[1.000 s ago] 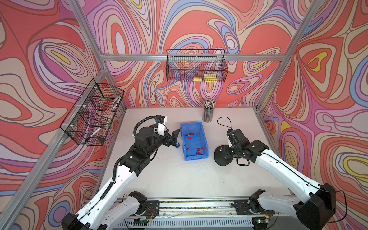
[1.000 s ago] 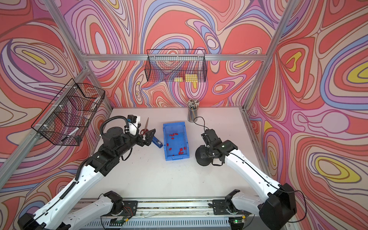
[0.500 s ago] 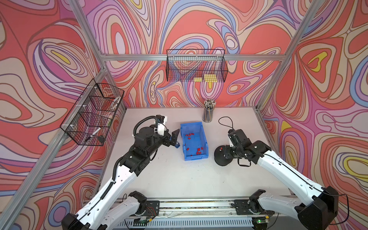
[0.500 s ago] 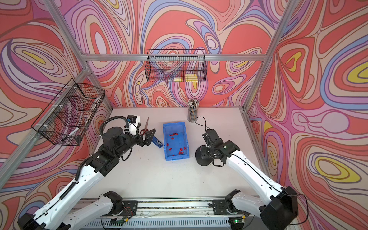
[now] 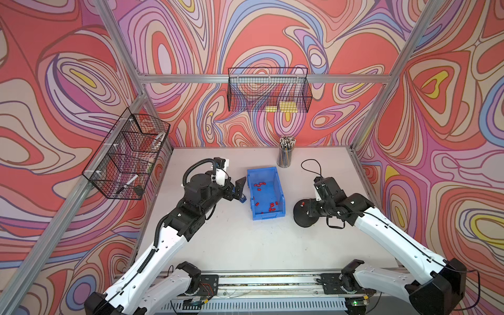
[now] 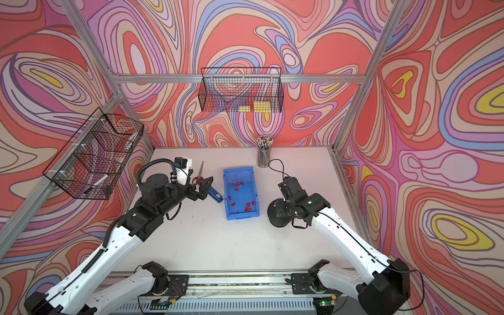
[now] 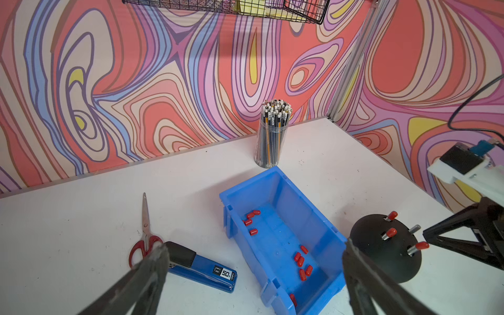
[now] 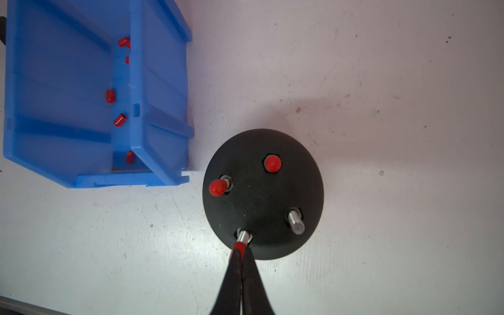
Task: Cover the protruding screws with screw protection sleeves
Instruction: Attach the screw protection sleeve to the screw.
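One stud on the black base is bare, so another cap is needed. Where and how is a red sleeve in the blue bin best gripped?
Take the separate sleeve across its round sides, from straight above: it lies flat on the floor of the blue bin, whose walls likely block sideways approach.

The left claw (image 7: 253, 255) gapes wide; the right claw (image 8: 241, 252) is pinched closed.

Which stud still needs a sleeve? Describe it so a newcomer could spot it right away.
Find the blue bin on the white table; the black domed base sits just beside its corner. Of its four studs, three wear red sleeves. The bare stud is the only all-silver one.
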You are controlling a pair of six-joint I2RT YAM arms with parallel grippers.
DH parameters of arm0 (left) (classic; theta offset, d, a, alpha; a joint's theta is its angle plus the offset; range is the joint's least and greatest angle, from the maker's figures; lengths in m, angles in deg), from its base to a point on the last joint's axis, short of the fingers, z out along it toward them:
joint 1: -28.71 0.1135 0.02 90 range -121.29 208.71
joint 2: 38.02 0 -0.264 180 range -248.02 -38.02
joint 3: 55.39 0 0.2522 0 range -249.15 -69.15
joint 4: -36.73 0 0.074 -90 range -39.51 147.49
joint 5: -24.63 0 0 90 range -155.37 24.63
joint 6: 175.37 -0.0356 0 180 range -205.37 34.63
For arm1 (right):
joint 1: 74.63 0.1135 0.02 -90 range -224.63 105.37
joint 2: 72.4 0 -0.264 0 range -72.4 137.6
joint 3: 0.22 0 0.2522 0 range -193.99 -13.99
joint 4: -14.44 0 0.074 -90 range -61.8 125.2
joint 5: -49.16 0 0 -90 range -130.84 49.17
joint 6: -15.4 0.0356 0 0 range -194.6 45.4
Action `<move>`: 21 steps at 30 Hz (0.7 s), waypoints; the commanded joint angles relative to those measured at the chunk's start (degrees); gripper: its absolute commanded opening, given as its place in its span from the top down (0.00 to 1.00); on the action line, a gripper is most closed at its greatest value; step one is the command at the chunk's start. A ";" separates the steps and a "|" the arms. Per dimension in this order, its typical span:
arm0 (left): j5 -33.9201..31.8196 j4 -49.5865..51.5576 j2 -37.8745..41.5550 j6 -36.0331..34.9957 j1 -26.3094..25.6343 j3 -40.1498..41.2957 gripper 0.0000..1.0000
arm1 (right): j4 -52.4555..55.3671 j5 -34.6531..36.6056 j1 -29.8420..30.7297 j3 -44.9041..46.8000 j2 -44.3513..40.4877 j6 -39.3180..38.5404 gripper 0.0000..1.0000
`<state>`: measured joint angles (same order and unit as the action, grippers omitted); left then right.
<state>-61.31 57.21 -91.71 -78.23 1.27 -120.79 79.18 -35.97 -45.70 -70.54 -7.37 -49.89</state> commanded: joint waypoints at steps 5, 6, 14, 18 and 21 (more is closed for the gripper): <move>0.43 0.62 -0.01 0.25 -0.16 -1.46 0.01 | -0.53 0.04 -0.25 1.53 0.71 0.42 0.93; 0.44 0.58 0.00 0.23 -0.16 -1.49 0.01 | -0.45 0.26 -0.23 1.49 0.79 0.43 0.93; 0.43 0.66 0.00 0.24 -0.12 -1.46 0.01 | 1.97 3.55 -0.26 -0.80 -1.07 0.53 0.91; 0.59 0.40 -0.23 0.42 -0.15 -1.37 0.01 | 1.78 2.46 -0.26 -0.93 -2.61 -0.59 0.92; 0.69 0.40 -0.45 0.50 -0.15 -1.40 0.01 | 0.97 0.77 -0.25 -0.19 -3.63 -0.87 0.94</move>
<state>-61.29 57.19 -91.79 -78.08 1.27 -120.81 80.25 -34.33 -45.72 -70.26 -9.66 -50.20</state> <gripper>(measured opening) 0.988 0.064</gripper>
